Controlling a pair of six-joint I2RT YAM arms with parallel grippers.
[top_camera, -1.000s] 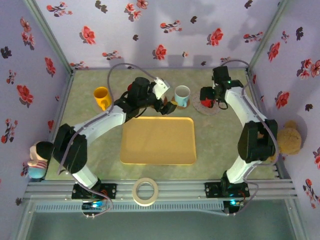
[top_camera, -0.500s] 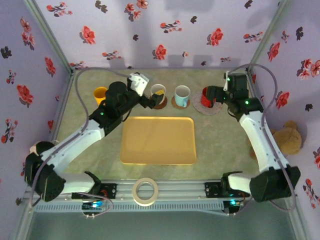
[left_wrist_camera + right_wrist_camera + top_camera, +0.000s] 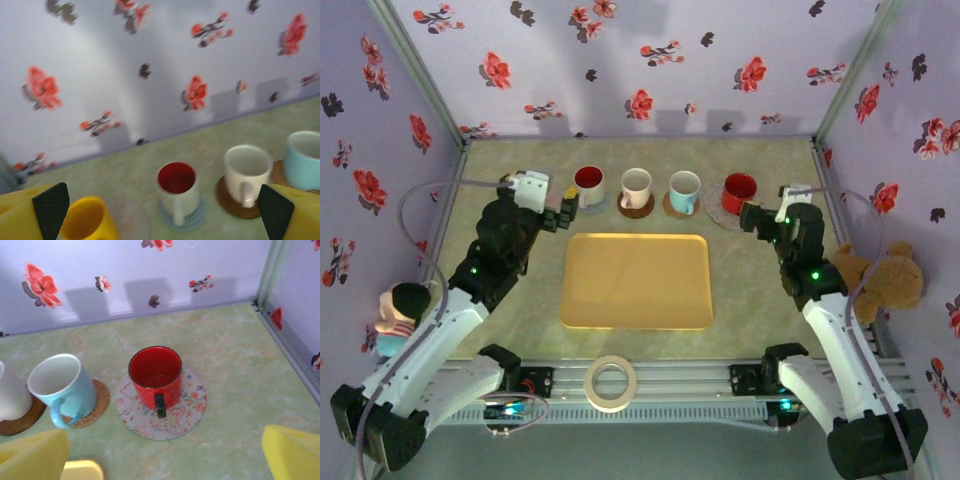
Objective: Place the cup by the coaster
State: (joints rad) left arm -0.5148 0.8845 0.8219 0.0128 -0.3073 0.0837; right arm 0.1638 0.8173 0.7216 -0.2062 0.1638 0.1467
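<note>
Flowered walls back the green worktop (image 3: 740, 300). The yellow cup (image 3: 85, 225) stands upright, low and to the left in front of my left end effector (image 3: 560, 207), just beside a faint clear coaster (image 3: 131, 220). My left arm is much the nearer. Left and right end effector (image 3: 755, 218) both gape wide, grasping nothing.

No legible text, label, brand, number or sign on the red cup (image 3: 155, 372), floral coaster (image 3: 192, 400), tray (image 3: 635, 280), tape roll (image 3: 590, 383) or flowered walls (image 3: 620, 60).
</note>
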